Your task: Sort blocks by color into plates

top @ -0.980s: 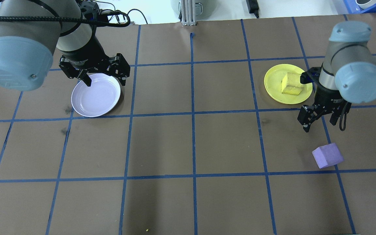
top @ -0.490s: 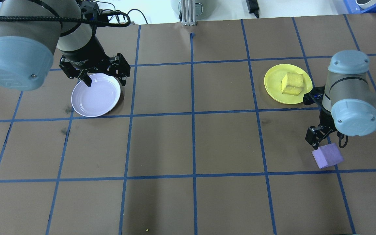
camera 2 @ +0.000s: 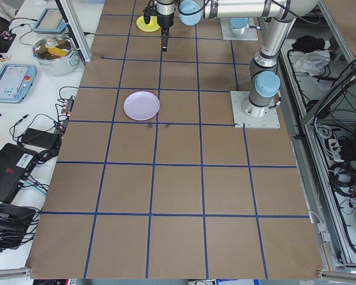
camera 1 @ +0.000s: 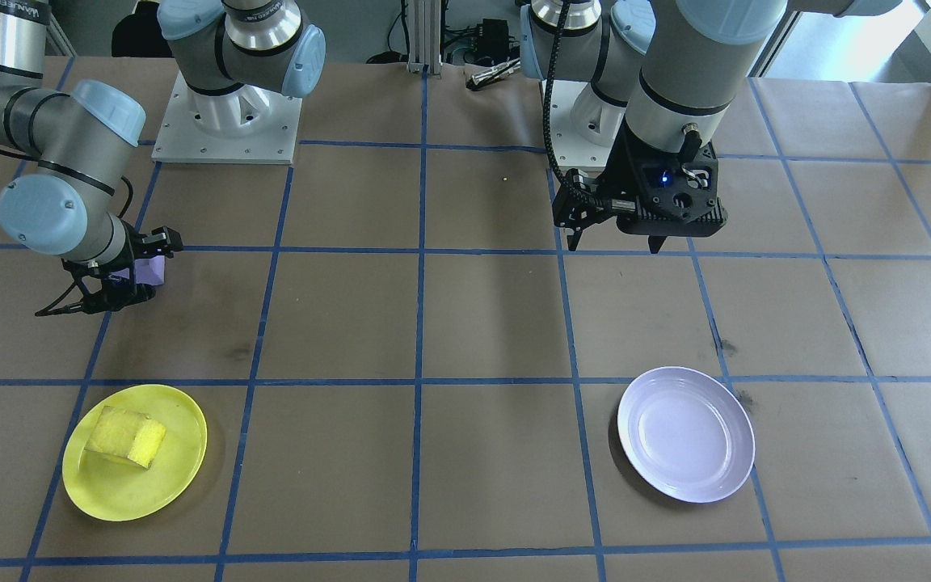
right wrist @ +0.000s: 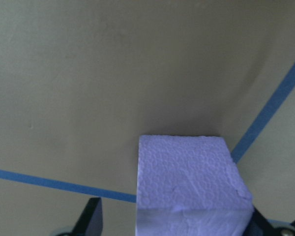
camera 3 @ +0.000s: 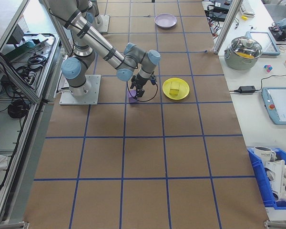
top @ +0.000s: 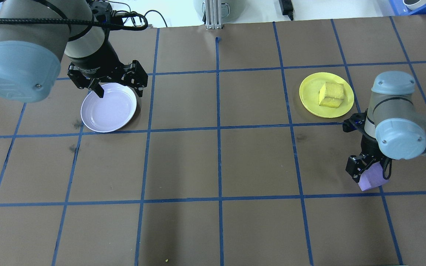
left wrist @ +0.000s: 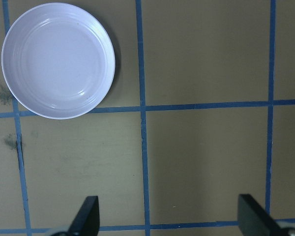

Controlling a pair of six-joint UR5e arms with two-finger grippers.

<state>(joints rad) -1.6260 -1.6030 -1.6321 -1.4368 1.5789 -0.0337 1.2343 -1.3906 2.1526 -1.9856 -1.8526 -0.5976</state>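
The light purple block [top: 371,181] lies on the brown table at the right, near a blue tape crossing. My right gripper [top: 369,173] is low over it and open. In the right wrist view the purple block [right wrist: 187,191] sits between the fingers, with a gap to the left finger [right wrist: 92,218]. The yellow block [top: 331,95] rests in the yellow plate [top: 311,96]. The lavender plate [top: 107,112] holds nothing. My left gripper [top: 105,82] hangs open on the near side of that plate, its fingers [left wrist: 88,216] wide apart over bare table.
Blue tape lines grid the brown table [top: 216,162]. Both robot bases [camera 1: 227,121] stand at the near edge. Beyond the far edge lie a pot [camera 3: 247,50], cables and tablets [camera 3: 280,102]. A blue bin [camera 3: 276,183] sits at the right end.
My right arm has swung from beside the yellow plate toward the robot, and its gripper has come down around the purple block. The left arm has not moved.
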